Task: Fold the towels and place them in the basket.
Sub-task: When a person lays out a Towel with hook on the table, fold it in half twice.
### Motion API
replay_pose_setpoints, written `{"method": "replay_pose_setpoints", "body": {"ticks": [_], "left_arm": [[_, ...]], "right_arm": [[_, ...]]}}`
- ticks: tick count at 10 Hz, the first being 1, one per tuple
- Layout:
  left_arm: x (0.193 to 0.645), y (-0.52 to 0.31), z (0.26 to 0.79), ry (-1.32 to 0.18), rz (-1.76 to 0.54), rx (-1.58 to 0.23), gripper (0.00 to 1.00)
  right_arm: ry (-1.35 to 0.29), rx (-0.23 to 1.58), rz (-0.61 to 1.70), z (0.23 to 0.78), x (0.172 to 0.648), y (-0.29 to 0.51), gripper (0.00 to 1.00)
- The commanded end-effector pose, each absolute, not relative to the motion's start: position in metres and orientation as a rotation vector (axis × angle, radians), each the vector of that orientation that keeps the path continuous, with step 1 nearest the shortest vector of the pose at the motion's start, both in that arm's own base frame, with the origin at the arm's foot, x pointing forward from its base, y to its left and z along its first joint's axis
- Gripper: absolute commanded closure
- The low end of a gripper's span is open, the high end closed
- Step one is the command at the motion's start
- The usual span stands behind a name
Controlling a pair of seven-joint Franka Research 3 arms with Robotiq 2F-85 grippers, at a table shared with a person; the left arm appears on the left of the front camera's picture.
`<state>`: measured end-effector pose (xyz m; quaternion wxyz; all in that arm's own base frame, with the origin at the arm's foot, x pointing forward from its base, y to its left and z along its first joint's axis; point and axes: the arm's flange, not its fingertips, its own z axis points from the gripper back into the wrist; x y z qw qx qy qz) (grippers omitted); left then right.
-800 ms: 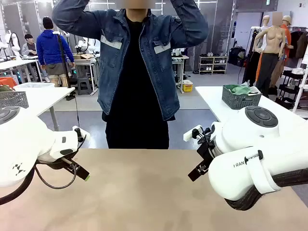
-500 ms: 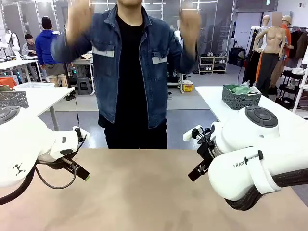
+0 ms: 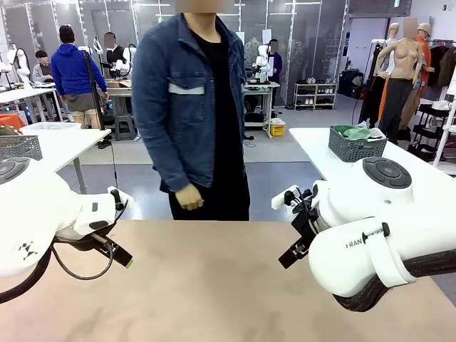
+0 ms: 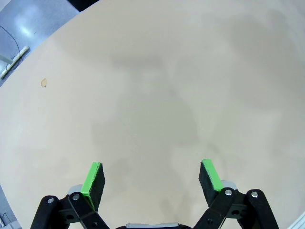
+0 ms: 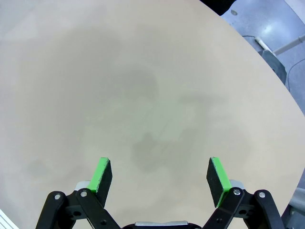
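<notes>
A: What could go wrong from here?

B: My reading only. Terry cloth is limp. A pinch that catches one layer instead of two would drag the fold crooked. Both arms sit low and close to the worktop (image 3: pixel 214 285), so cloth laid between them could snag on a finger. The person (image 3: pixel 189 107) stands at the far edge, one hand (image 3: pixel 189 198) hanging just above it. A reach across the middle would bring an arm near that hand, or the two arms near each other.

A: State of the claws?

B: The left claw (image 4: pixel 151 168) is spread wide, green pads well apart, nothing between them. The right claw (image 5: pixel 158 163) is the same, spread and holding nothing. Each looks down on plain tan surface.

A: And the towels, the basket?

B: A dark lattice basket (image 3: pixel 356 151) stands on a white table (image 3: pixel 313 142) behind and to the robot's right. Green towels (image 3: pixel 354 132) are heaped in it, rumpled. It is well apart from both claws, nearer the right arm's side and across a gap of floor. I cannot tell whether it is the one meant for this job.

A: Reachable?

B: Likely, I judge. The right arm could reach over to it.
</notes>
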<state>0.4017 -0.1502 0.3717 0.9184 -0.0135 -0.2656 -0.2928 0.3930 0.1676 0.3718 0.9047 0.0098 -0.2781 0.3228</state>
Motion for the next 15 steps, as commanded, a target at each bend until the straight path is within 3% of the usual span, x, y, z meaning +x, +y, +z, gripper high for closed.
{"method": "replay_pose_setpoints", "body": {"ticks": [1, 6, 11, 15], "left_arm": [[0.402, -0.150, 0.372, -0.546, -0.601, -0.028, 0.00], [0.401, -0.147, 0.378, -0.557, -0.632, -0.027, 0.00], [0.399, -0.106, 0.463, -0.621, -0.798, -0.058, 0.00], [0.384, -0.052, 0.540, -0.677, -1.029, -0.108, 0.00]], "right_arm": [[-0.574, 0.022, 0.664, 0.372, 0.393, 0.167, 0.00], [-0.584, 0.007, 0.697, 0.378, 0.392, 0.161, 0.00], [-0.635, -0.019, 0.886, 0.452, 0.381, 0.096, 0.00], [-0.777, -0.027, 1.102, 0.521, 0.364, 0.012, 0.00]]}}
